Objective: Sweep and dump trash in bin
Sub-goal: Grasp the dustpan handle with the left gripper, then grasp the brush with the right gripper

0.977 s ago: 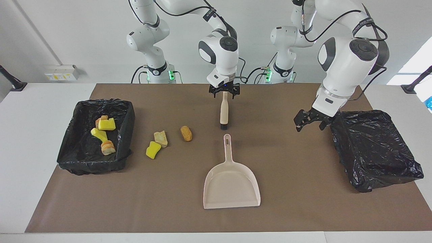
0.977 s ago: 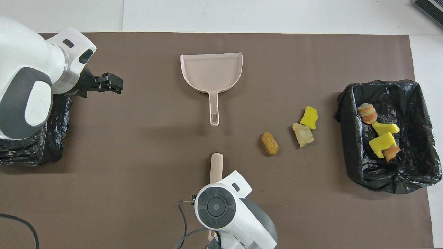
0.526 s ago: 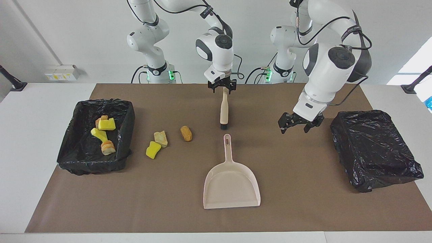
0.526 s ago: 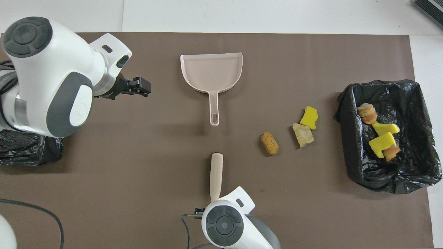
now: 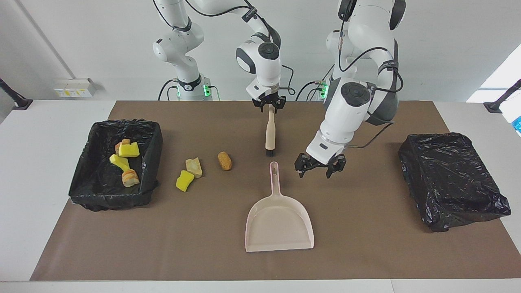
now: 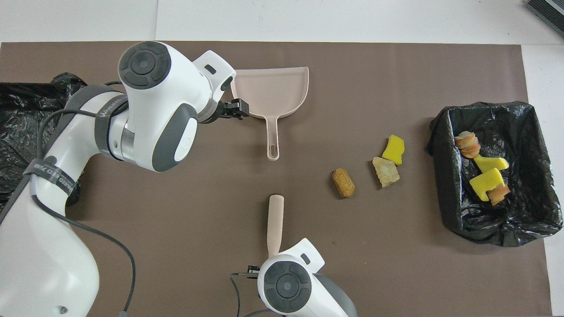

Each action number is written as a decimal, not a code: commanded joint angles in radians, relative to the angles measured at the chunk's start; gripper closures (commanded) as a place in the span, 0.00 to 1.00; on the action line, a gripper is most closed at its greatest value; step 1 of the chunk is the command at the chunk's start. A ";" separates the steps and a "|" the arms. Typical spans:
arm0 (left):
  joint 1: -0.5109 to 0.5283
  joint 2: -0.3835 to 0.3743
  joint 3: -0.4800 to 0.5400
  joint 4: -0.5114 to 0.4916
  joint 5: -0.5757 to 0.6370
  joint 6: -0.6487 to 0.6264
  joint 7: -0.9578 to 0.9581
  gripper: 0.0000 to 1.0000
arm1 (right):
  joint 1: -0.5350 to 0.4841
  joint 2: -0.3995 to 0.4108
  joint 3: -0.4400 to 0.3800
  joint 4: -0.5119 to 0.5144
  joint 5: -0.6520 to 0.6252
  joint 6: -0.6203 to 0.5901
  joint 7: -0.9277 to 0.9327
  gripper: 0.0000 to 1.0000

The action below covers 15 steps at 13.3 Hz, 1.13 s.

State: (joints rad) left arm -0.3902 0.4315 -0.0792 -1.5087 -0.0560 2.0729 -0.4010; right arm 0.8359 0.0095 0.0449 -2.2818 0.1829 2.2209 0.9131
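Trash lies in two groups at the right arm's end of the table. Three pieces sit on the brown mat [image 5: 366, 252]: an orange-brown lump [image 5: 224, 160], a tan lump [image 5: 194, 167] and a yellow sponge piece [image 5: 185, 180], the last two touching. More pieces lie in the bin [image 5: 81, 179], a black-lined tray: two yellow sponge pieces [image 5: 128, 150] and two orange-beige lumps, partly overlapping, so their exact count is hard to make out.

Right gripper [image 5: 268, 106] is over the far end of the brush [image 5: 270, 134], which lies on the mat with its bare handle tip toward the dustpan. Its fingers straddle the handle, but whether they press on it cannot be told from the facing view, and in the overhead view the arm's wrist hides the gripper and that end of the brush altogether.

Left gripper [image 5: 319, 167] hangs over the mat just beside the dustpan [image 5: 279, 219] handle, fingers spread wide and holding nothing. In the overhead view only its tips [image 6: 235, 110] show past the wrist, which covers a corner of the pan.

A second black-lined bin [image 5: 452, 179] sits at the left arm's end; its inside is not visible from the facing view, and the overhead view cuts it off at the edge, with the left arm over part of it.
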 commanded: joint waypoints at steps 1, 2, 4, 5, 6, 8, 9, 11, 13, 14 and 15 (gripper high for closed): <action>-0.073 0.065 0.010 0.042 -0.010 0.016 -0.044 0.00 | 0.018 0.003 -0.002 -0.018 0.029 0.031 -0.014 0.39; -0.093 0.082 0.010 0.044 -0.010 0.019 -0.062 0.00 | 0.019 0.003 -0.002 -0.019 0.029 0.031 -0.014 0.45; -0.143 0.131 0.013 0.074 -0.010 0.018 -0.093 0.00 | 0.019 0.003 0.000 -0.016 0.030 0.032 -0.013 0.68; -0.144 0.147 0.013 0.088 -0.010 0.016 -0.110 0.00 | 0.020 0.006 -0.002 -0.013 0.030 0.032 -0.008 0.87; -0.144 0.147 0.012 0.088 -0.010 0.018 -0.125 0.00 | 0.020 0.006 0.000 -0.008 0.030 0.029 -0.003 1.00; -0.148 0.150 0.012 0.087 -0.010 0.021 -0.166 0.00 | 0.019 -0.002 -0.002 0.004 0.030 0.010 -0.010 1.00; -0.148 0.153 0.012 0.087 -0.010 0.023 -0.182 0.00 | 0.011 -0.020 -0.003 0.004 0.030 -0.021 -0.010 1.00; -0.148 0.151 0.010 0.087 -0.011 0.013 -0.182 0.22 | -0.032 -0.077 -0.008 0.002 0.029 -0.120 -0.020 1.00; -0.150 0.151 0.010 0.084 -0.021 0.010 -0.183 0.38 | -0.107 -0.146 -0.010 -0.004 0.021 -0.217 -0.040 1.00; -0.156 0.151 0.010 0.084 -0.021 0.013 -0.183 0.38 | -0.157 -0.175 -0.010 -0.002 0.014 -0.262 -0.071 1.00; -0.159 0.151 0.010 0.082 -0.021 0.018 -0.185 0.38 | -0.185 -0.184 -0.011 0.001 0.004 -0.286 -0.079 1.00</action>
State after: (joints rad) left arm -0.5306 0.5660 -0.0802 -1.4514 -0.0648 2.0928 -0.5737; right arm 0.7114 -0.1223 0.0312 -2.2717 0.1846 1.9834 0.8776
